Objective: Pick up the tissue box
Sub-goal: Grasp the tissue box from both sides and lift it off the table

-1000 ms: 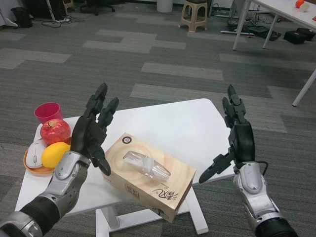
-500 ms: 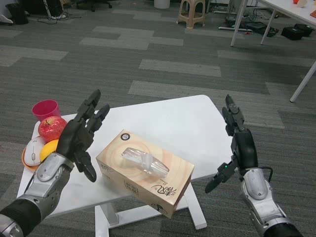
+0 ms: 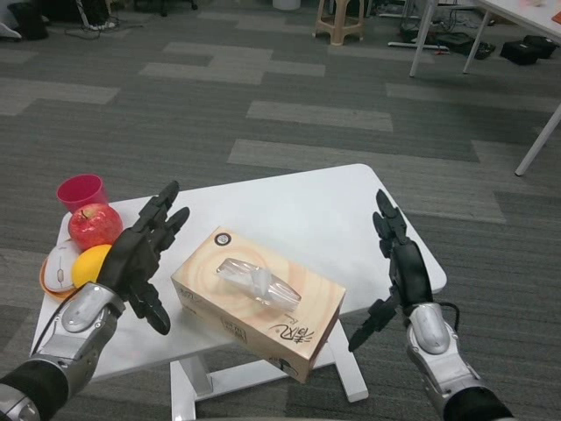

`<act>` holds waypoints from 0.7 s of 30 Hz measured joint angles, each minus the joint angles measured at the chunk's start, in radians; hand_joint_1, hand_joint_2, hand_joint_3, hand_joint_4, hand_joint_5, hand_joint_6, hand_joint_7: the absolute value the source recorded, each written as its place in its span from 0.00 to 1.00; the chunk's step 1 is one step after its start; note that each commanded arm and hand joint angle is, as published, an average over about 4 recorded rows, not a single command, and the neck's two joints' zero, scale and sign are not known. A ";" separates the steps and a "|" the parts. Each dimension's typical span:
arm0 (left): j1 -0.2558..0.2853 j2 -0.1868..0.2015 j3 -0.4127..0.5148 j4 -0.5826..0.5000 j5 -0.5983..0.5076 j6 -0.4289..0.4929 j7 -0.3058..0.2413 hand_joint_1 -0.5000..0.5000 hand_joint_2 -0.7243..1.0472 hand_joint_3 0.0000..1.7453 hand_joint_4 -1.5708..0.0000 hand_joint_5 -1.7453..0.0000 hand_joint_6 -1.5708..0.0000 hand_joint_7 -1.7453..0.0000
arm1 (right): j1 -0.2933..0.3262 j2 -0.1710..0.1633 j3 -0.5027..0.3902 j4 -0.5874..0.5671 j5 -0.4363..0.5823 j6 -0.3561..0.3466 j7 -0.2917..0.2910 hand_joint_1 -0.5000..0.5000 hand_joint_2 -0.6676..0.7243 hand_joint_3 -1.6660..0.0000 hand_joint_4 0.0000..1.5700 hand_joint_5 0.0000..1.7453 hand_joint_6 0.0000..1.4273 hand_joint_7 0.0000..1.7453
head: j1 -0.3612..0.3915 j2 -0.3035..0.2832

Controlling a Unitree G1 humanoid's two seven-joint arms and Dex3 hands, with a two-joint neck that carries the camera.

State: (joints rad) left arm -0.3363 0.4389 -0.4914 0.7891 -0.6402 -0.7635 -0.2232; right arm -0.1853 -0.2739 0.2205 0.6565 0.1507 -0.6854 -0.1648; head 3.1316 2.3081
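The tan tissue box (image 3: 259, 298) lies at an angle on the white table (image 3: 302, 215), its near corner jutting past the front edge, a tissue showing in the top slot. My left hand (image 3: 140, 259) hovers just left of the box, fingers spread, a small gap between them. My right hand (image 3: 399, 272) is off to the box's right, over the table's right edge, fingers stretched out and thumb pointing toward the box. Neither hand touches it.
At the table's left end an orange plate (image 3: 48, 288) carries a red apple (image 3: 95, 226), a yellow lemon (image 3: 90, 263) and a white mouse (image 3: 60, 267). A pink cup (image 3: 81, 191) stands behind them. Grey carpet surrounds the table.
The left hand has moved slightly lower; the right hand has moved left and lower, toward the box. The camera has dipped a little. The box has not moved.
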 measured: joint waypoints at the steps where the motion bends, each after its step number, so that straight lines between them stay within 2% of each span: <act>1: 0.000 -0.001 -0.002 0.012 0.001 0.000 -0.001 1.00 0.10 0.00 1.00 0.82 1.00 1.00 | -0.007 0.003 0.003 0.015 0.000 -0.002 0.001 0.08 1.00 1.00 0.05 0.00 0.00 0.00 | 0.000 -0.001; 12: -0.009 -0.035 -0.015 0.129 0.053 0.000 -0.005 1.00 0.10 0.00 1.00 0.82 1.00 1.00 | -0.078 0.031 0.039 0.193 0.000 -0.017 0.001 0.08 1.00 1.00 0.05 0.00 0.00 0.00 | -0.011 -0.001; 16: -0.014 -0.042 -0.015 0.146 0.060 0.000 -0.005 1.00 0.10 0.00 1.00 0.82 1.00 1.00 | -0.119 0.036 0.050 0.268 0.000 -0.017 -0.002 0.05 1.00 1.00 0.05 0.00 0.00 0.00 | -0.009 -0.002; 21: -0.015 -0.049 -0.015 0.147 0.060 0.000 -0.005 1.00 0.10 0.00 1.00 0.82 1.00 1.00 | -0.144 0.042 0.060 0.319 0.000 -0.017 -0.014 0.06 1.00 1.00 0.05 0.00 0.00 0.00 | -0.010 -0.001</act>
State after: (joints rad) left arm -0.3514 0.3903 -0.5068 0.9363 -0.5802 -0.7631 -0.2285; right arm -0.3296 -0.2318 0.2806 0.9754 0.1506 -0.7023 -0.1788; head 3.1212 2.3066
